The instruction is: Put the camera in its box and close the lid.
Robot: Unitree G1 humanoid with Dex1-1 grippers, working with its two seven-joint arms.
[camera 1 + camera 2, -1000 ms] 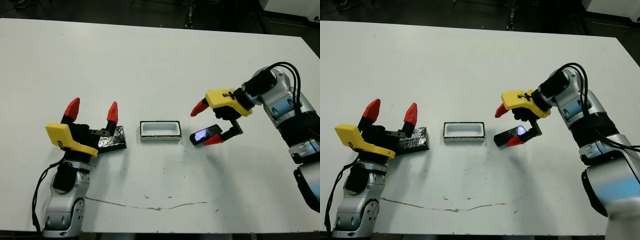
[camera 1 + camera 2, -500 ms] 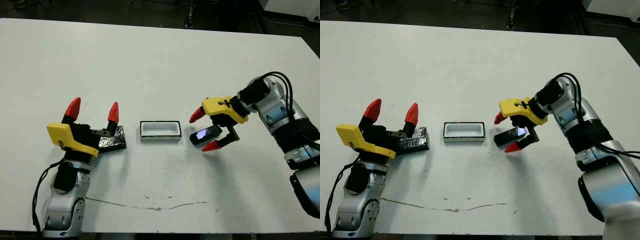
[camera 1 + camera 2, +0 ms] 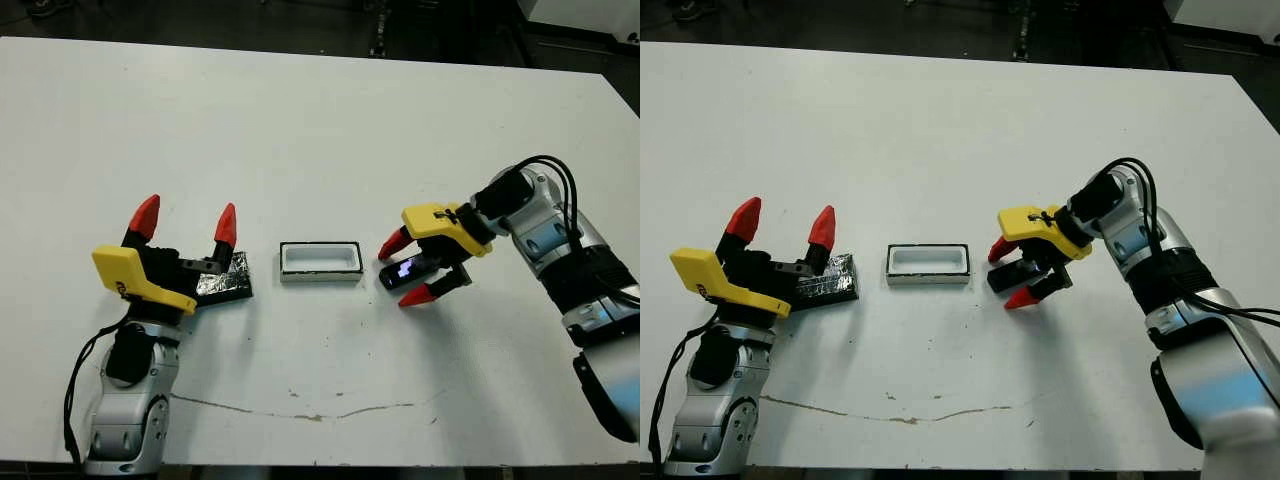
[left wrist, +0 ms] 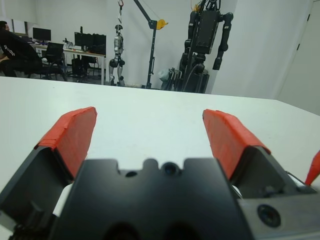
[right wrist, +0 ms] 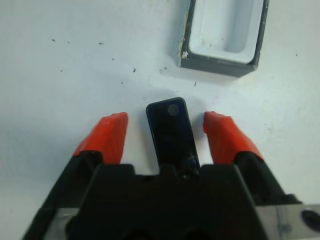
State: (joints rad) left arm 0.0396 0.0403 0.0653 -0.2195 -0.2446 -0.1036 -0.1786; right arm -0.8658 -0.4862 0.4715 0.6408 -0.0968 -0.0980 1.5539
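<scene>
On your white table (image 3: pixel 320 130) the slim black camera (image 5: pixel 171 131) lies flat between the spread fingers of your right end effector (image 3: pixel 409 270), just beside the open white-lined box (image 3: pixel 320 261). Your left end effector (image 3: pixel 186 220), fingers apart, hides part of the foil-speckled lid (image 3: pixel 228 282).

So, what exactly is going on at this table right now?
The robot's right hand is down at the white table with its open fingers on either side of the camera, which lies flat beside the open box; it has not gripped it yet. The left hand is open too and holds nothing, poised above the near end of the foil-speckled lid, which lies on the other side of the box. The box is empty.
</scene>
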